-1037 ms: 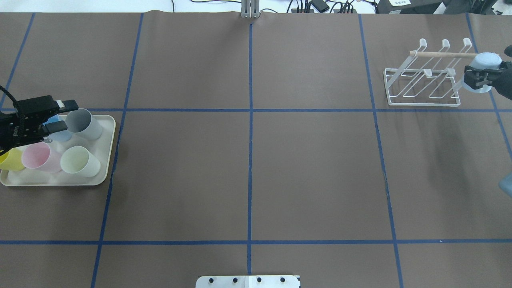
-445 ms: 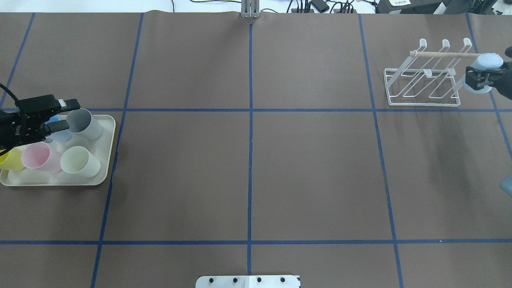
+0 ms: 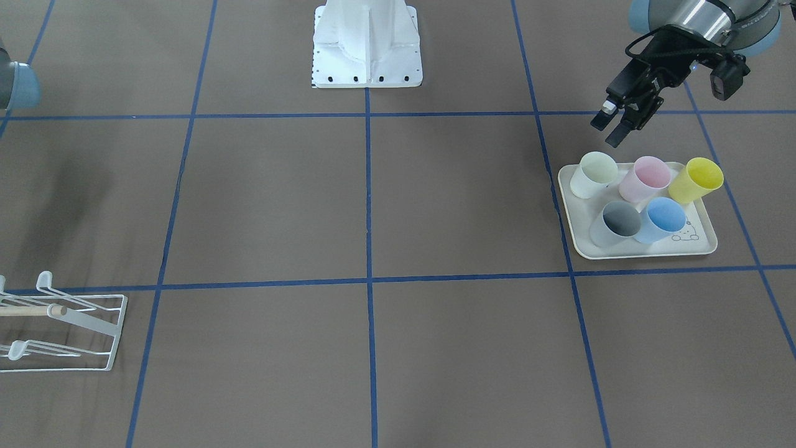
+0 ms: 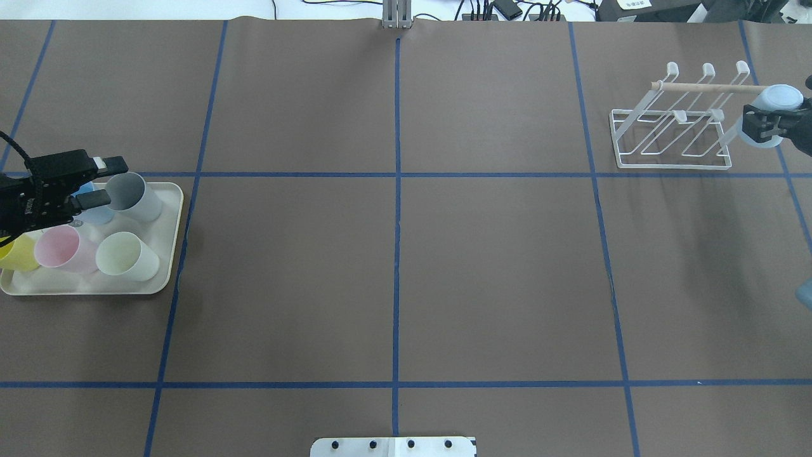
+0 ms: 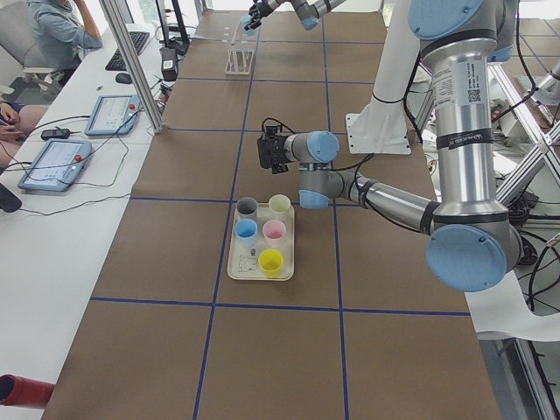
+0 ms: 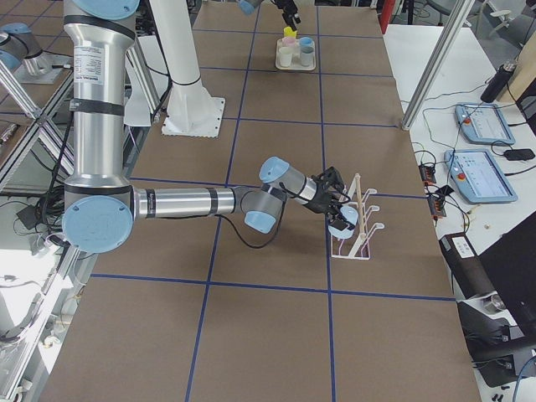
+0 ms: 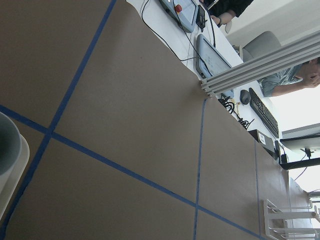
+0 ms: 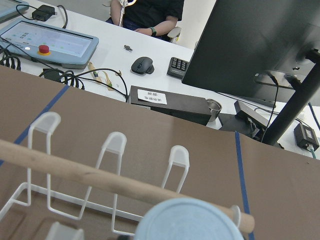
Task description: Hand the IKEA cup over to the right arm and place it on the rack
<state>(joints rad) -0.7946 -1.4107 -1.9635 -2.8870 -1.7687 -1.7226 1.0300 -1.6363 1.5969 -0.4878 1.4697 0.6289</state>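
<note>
The main danger now is a knock against the rack [image 4: 666, 136]. The pale blue cup [image 4: 780, 98] hangs at the rack's right end, toward the far side of the bench [image 4: 507, 285]. In the right wrist view its flat bottom lies just at the tip of the wooden rod [image 4: 710, 87]; I cannot tell whether they touch. The rack is a light wire frame that only stands on the bench. A sideways push from the cup or from a finger would probably slide or tip it, and then the prongs [image 4: 706, 68] would not be where the arm expects them. A second danger is an early release. If the cup's mouth is not over a prong, I judge that the cup will fall on the bench and, being round, may roll away.

The right tool [image 4: 761, 125] is closed on the cup, one finger on each side of its wall, and carries it tilted above the bench. The left tool [image 3: 608, 132] is well open and holds nothing. It hangs over the tray [image 3: 696, 246] on the left part of the bench, above the five other cups [image 3: 653, 180], and I see no contact with any of them.
</note>
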